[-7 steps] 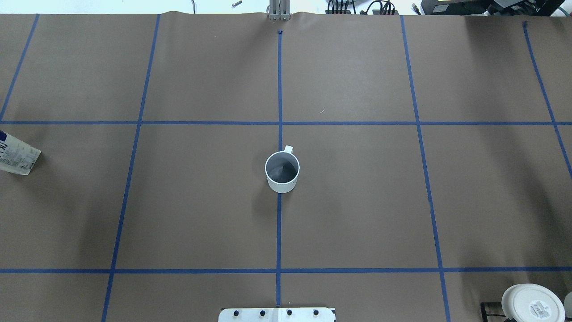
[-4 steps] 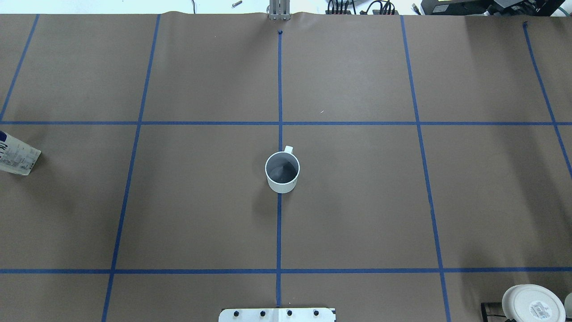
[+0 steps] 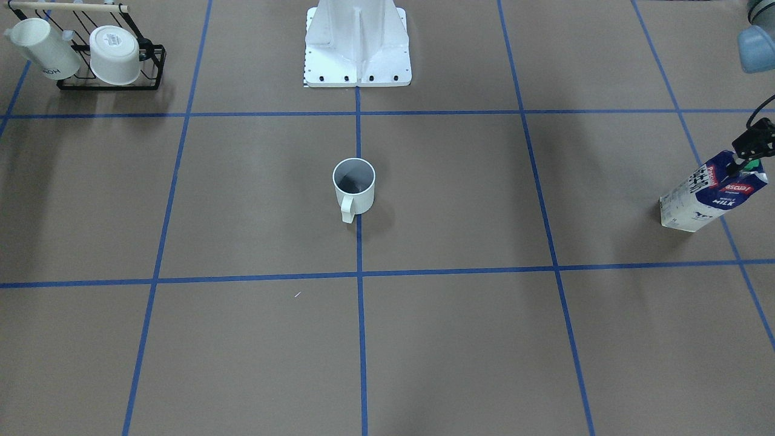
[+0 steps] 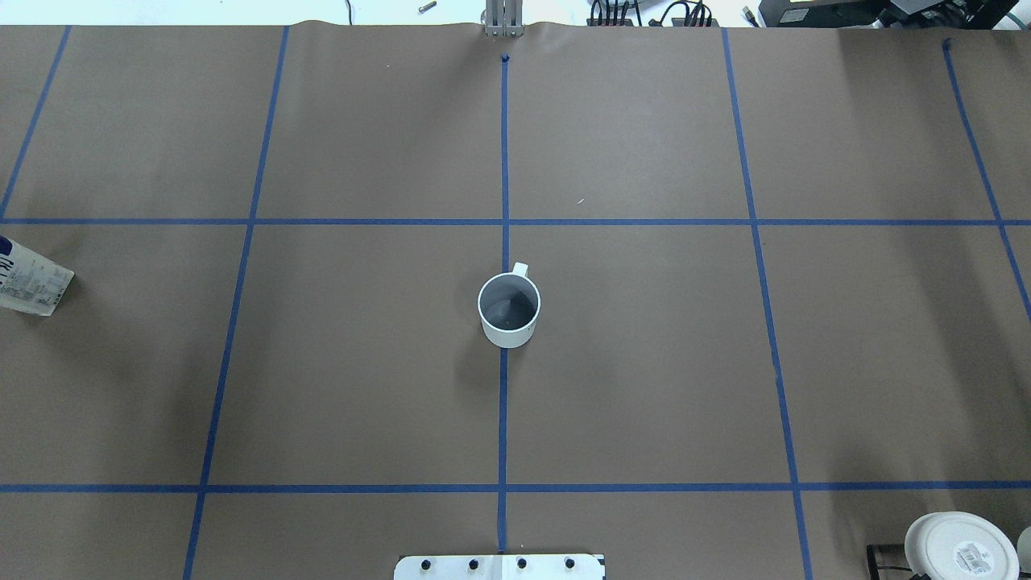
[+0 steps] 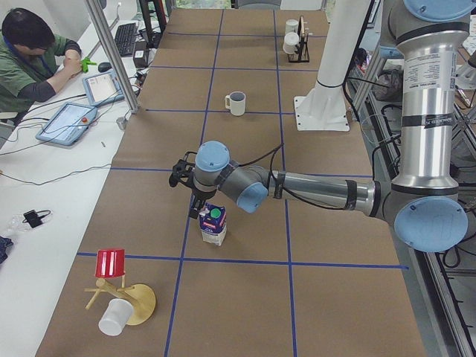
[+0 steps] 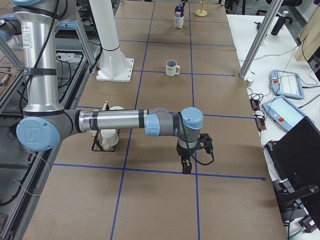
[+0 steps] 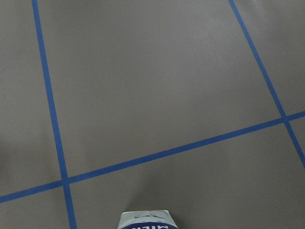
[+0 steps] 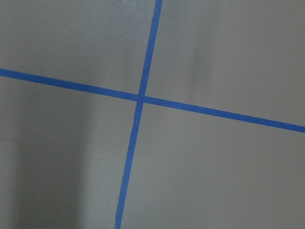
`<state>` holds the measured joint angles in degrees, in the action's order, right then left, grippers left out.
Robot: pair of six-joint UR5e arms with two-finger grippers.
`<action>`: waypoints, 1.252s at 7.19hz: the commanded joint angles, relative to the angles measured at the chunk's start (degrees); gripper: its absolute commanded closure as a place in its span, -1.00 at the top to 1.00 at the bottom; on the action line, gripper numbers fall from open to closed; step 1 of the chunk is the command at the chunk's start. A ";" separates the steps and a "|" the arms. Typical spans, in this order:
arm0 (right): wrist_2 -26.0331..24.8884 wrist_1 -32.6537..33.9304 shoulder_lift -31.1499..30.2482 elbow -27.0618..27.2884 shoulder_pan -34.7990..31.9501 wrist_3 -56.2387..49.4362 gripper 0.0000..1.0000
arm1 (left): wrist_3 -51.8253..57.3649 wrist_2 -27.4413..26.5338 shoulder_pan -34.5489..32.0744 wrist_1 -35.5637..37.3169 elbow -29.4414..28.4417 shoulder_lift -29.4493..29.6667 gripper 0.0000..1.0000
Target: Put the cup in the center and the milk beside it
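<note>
Up at the table's left end, the left gripper (image 3: 748, 156) meets the top of the milk (image 3: 705, 197); its grip cannot be told. The right gripper (image 6: 186, 167) hangs over a tape crossing (image 8: 139, 98), equally unclear. The cup (image 3: 354, 184) stands in the center (image 4: 503, 403), well apart from the milk.

No visible shift since a second ago, cup (image 4: 509, 306) and milk (image 4: 32, 282) unmoved in overhead view.

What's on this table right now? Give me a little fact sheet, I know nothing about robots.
Cup: upright at the center, on its tape line, handle away from robot.
Milk: upright, far out on robot's left side, well apart from cup.
Left gripper: at milk's top; grip unclear.
Right gripper: over bare table; open or shut unclear.
Task status: cup placed, milk not yet beside it.
</note>
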<state>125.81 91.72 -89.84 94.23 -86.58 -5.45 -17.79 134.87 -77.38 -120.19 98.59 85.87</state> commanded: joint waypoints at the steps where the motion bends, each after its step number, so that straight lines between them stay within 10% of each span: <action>1: 0.05 -0.05 0.01 -0.36 0.00 0.00 1.00 | 0.13 -0.39 1.61 -0.13 0.02 -1.84 0.98; 4: -0.04 -0.05 0.01 -0.72 0.00 0.00 1.00 | 0.30 -2.59 3.37 -0.57 -0.06 -2.64 0.77; 7: -0.04 -0.05 0.10 -1.07 0.00 0.00 1.00 | 0.66 -2.59 3.64 -0.92 -0.15 -2.72 -1.00; 9: -0.04 -0.05 0.10 -0.98 0.00 0.00 1.00 | 0.66 -2.59 3.55 -1.01 -0.24 -2.73 -1.00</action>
<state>125.77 91.67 -89.75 93.22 -86.57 -5.45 -17.14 132.28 -73.78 -121.16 98.43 83.16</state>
